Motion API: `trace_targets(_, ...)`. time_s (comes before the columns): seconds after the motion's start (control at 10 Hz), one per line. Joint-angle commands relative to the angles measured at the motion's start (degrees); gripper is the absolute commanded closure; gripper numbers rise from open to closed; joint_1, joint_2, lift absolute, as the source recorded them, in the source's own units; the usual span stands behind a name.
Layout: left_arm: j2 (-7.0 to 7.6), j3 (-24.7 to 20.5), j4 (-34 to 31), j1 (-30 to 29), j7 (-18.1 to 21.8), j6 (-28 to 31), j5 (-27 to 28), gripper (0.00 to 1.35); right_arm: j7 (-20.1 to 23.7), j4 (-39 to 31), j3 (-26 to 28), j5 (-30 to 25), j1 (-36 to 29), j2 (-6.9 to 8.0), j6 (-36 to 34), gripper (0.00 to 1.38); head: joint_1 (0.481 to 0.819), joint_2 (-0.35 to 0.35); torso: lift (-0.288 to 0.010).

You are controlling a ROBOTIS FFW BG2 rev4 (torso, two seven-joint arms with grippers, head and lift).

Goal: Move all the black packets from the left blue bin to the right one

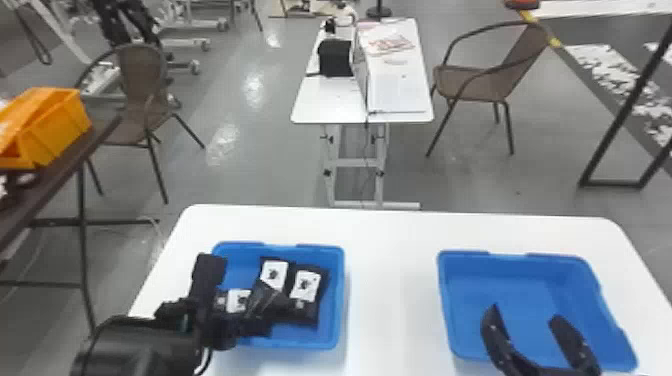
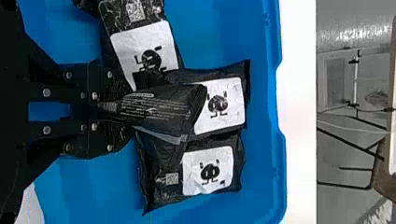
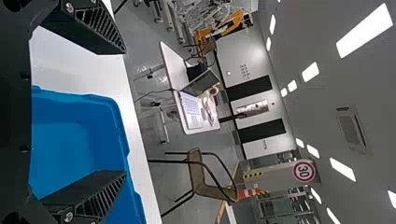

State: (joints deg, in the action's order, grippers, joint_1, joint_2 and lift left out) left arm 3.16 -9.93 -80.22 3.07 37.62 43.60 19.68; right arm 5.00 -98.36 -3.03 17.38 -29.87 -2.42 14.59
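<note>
My left gripper (image 1: 245, 320) is low over the left blue bin (image 1: 331, 330), among the black packets (image 1: 306, 286). In the left wrist view the left gripper (image 2: 100, 109) is shut on one black packet (image 2: 154, 109), which lies over other packets (image 2: 209, 171) with white labels; another labelled packet (image 2: 144, 46) is beside it. The right blue bin (image 1: 525, 290) holds no packets in its visible part. My right gripper (image 1: 525, 315) is over that bin's near part, its two fingers wide apart. From the right wrist, the gripper (image 3: 125, 112) stands open beside the blue bin (image 3: 70, 144).
Both bins stand on a white table (image 1: 390, 240), with a strip of tabletop between them. Beyond are a smaller white table (image 1: 330, 107) and two chairs, one at the right (image 1: 475, 85). An orange bin (image 1: 55, 125) rests on a dark table at the left.
</note>
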Motion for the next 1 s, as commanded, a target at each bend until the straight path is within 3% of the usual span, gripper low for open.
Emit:
trace_targets(0.0, -0.09, -2.9, -1.7, -1.5, 5.4, -5.5, -1.0, 1.22, 0.0, -0.1, -0.1, 0.0, 0.1, 0.05, 0.0, 0.09, 0.695, 0.084, 0.0)
trace_targets(0.2, -1.05, -5.4, -8.7, -6.5, 9.2, -14.6, -7.5, 1.22, 0.1, -0.1, -0.4, 0.3, 0.7, 0.05, 0.0, 0.09, 0.695, 0.069, 0.0)
trace_targets(0.3, -1.23, -5.4, -9.9, -7.6, 9.8, -21.3, -11.9, 1.22, 0.5, -0.2, -0.4, 0.5, 1.0, -0.04, 0.0, 0.09, 0.695, 0.062, 0.0)
trace_targets(0.4, -0.53, -4.4, -8.5, -7.0, 12.2, -27.6, -15.6, 1.22, 2.3, 0.4, -0.6, 0.9, 2.5, -0.04, 0.0, 0.09, 0.695, 0.053, 0.0)
trace_targets(0.7, 2.64, 6.6, 3.9, 2.6, 20.1, -32.3, -22.1, 1.22, 10.2, 2.5, -1.6, 1.3, 10.2, -0.48, -2.2, 0.09, 0.695, 0.0, 0.0)
trace_targets(0.9, 2.2, 12.7, 11.2, 8.9, 23.0, -33.2, -22.9, 1.22, 17.4, 4.6, -1.9, 1.4, 16.1, -0.48, -6.5, 0.09, 0.695, -0.041, 0.0)
